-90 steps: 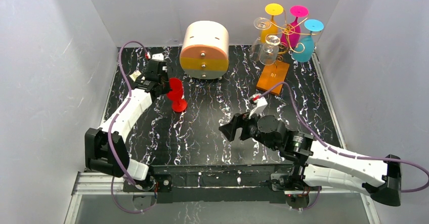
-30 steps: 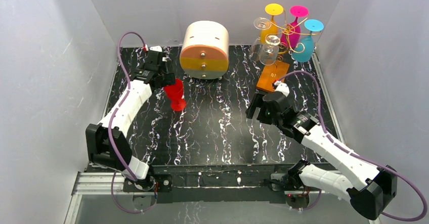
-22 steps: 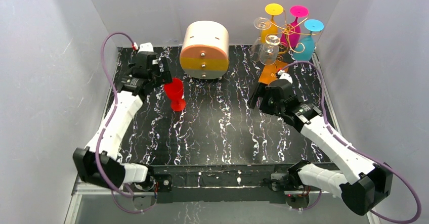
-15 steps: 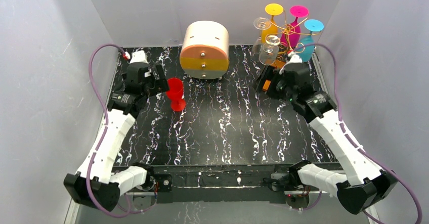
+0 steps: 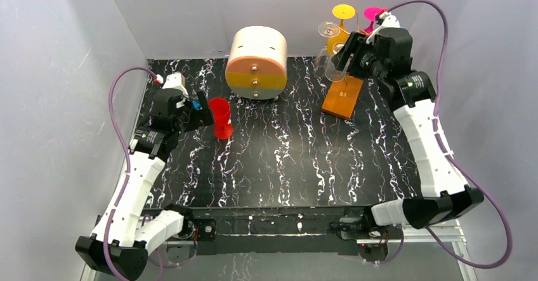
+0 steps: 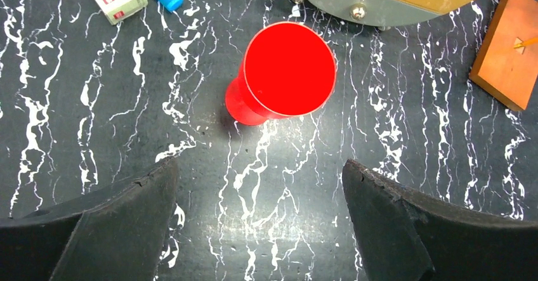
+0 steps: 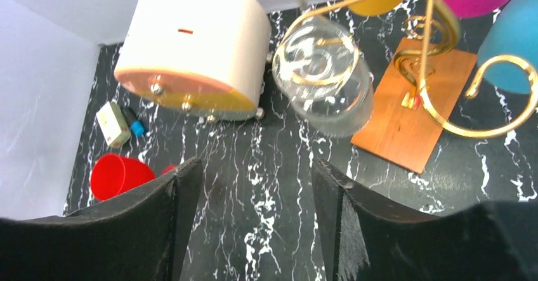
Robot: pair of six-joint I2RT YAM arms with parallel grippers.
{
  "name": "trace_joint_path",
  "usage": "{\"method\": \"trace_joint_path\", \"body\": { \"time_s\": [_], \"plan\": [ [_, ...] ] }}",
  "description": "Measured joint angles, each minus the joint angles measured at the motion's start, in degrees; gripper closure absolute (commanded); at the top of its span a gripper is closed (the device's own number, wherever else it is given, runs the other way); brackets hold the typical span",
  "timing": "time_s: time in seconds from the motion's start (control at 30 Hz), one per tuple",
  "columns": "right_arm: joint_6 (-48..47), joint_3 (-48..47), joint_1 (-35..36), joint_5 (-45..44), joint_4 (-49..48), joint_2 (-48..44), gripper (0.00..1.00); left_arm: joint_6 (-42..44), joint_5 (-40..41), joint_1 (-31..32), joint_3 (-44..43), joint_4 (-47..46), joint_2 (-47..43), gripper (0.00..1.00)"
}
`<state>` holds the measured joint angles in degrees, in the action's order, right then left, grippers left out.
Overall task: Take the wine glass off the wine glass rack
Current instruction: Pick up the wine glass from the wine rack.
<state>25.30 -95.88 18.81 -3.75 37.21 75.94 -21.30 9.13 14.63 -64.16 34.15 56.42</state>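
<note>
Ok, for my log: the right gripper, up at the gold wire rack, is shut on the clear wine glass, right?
No: the right gripper, up at the gold wire rack, is open, not on the clear wine glass; see the right wrist view.

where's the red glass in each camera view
Top external: red glass left of centre.
Left wrist: red glass upper middle, seen from above.
Right wrist: red glass at the lower left.
Shared landmark: round drawer box, close by it in every view.
</note>
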Motion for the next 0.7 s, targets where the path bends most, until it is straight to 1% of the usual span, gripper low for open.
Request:
{"method": "trace_joint_path", "body": {
  "time_s": [0.1,0.2,0.4,0.5,0.7],
  "plan": [
    [-0.3,-3.9,-3.2,1.5,0.6,3.5,0.30,-0.4,-0.9,0.0,0.5,0.2,-0.5,0.02],
    [-0.2,-7.2,-6.2,2.2,0.8,6.2,0.35,-0.3,-1.3,0.0,0.7,1.0,-1.0,0.02],
    [0.4,-7.6,-10.6,5.9,0.2,7.3,0.40,0.5,-1.5,0.0,0.7,2.6,-1.1,0.02],
    [0.8,-7.9,-11.3,7.9,-0.3,8.2,0.42,0.7,-1.9,0.0,0.7,3.0,-1.1,0.02],
    [1.4,-7.9,-11.9,10.3,-1.4,10.7,0.43,0.7,-2.9,0.0,0.7,3.3,-1.0,0.02]
  ]
}}
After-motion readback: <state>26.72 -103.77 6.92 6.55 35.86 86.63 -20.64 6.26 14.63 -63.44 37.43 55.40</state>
